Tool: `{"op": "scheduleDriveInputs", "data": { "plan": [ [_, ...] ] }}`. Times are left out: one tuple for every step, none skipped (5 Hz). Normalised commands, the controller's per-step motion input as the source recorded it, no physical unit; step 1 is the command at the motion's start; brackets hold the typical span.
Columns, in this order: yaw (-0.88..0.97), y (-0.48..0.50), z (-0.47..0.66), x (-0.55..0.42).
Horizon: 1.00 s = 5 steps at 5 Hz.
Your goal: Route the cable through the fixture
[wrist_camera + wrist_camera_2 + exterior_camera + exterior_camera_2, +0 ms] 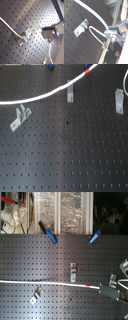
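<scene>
Perforated board; cable cut off

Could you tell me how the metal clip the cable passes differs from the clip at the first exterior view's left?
The middle clip stands upright with the white cable crossing its top; the left clip sits angled, apart from the cable. Both are small grey metal brackets on the perforated board.

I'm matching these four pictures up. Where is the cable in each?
First exterior view: cable arcs from the left edge to the top right.
Second exterior view: it runs low, from the left edge rightward.
First wrist view: a long white curve.
Second wrist view: a bright diagonal.
Shared landmark: middle clip beside it in both exterior views.
</scene>
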Motion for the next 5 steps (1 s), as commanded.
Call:
{"op": "scheduleDriveInputs", "data": {
  "plan": [
    [0.33, 0.245, 0.34, 0.050],
    [0.08, 0.303, 0.54, 0.288],
    [0.11, 0.273, 0.24, 0.424],
    [0.19, 0.094, -0.26, 0.355],
    [0.18, 0.066, -0.25, 0.459]
  ]
}}
